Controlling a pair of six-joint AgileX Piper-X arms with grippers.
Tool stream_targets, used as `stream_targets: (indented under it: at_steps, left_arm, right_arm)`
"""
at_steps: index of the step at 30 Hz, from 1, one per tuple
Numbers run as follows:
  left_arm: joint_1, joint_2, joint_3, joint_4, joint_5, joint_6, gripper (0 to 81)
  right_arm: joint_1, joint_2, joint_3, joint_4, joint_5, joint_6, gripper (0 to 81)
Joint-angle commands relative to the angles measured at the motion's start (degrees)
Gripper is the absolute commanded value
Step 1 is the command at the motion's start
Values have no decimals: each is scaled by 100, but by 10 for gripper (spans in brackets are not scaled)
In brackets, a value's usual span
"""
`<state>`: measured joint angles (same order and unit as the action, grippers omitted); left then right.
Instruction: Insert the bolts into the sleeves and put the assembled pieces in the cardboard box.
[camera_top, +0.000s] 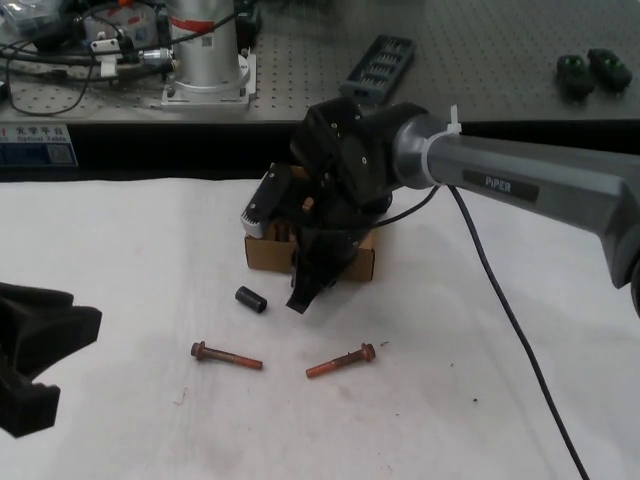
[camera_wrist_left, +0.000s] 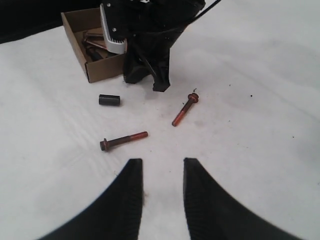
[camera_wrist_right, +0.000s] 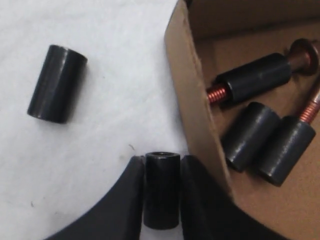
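Right hand (camera_wrist_right: 162, 162) grips a sleeve (camera_wrist_right: 162, 192) just beside the cardboard box (camera_wrist_right: 192, 95).

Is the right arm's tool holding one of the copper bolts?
No, the right tool grips a short black sleeve, not a bolt.

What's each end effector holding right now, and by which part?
The right end effector grips a black sleeve by its curved sides; the left end effector is open, holding nothing.
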<state>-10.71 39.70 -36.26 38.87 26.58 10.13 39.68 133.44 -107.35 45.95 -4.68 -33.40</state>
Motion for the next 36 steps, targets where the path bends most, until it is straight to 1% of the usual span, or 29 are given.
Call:
stream_targets:
  at_steps: [1,4,11,16,18,23,26,29,32,36]
  left_arm:
    - [5,-39,-13,62,-64,171,212]
    - [5,-39,-13,47,-64,223,212]
    - [5,-39,-13,48,-64,248,212]
    - [5,-39,-13,48,-64,248,212]
    - [5,-39,-13,15,-99,274,212]
    - [5,56,-2,-60,-723,273,212]
    - [5,190,-2,-60,-756,273,212]
    - [5,295,-2,-45,-756,273,212]
    - [5,356,-2,-46,-756,273,212]
    - [5,369,-2,-46,-756,240,212]
  right_arm:
    - [-51,-6,-80,131,-14,17,121]
    - [-51,-6,-80,197,-14,43,121]
    - [17,-76,-80,990,-14,131,121]
    - [136,-444,-89,1113,-16,184,121]
    - [190,-618,-89,1319,-39,351,121]
    - [247,-826,-78,2280,-443,730,121]
    - [251,-886,-68,2935,-784,772,121]
    - [266,-940,-68,3581,-908,772,121]
    - [266,-1055,109,3647,-912,772,121]
    - [266,-1276,601,3516,-912,891,121]
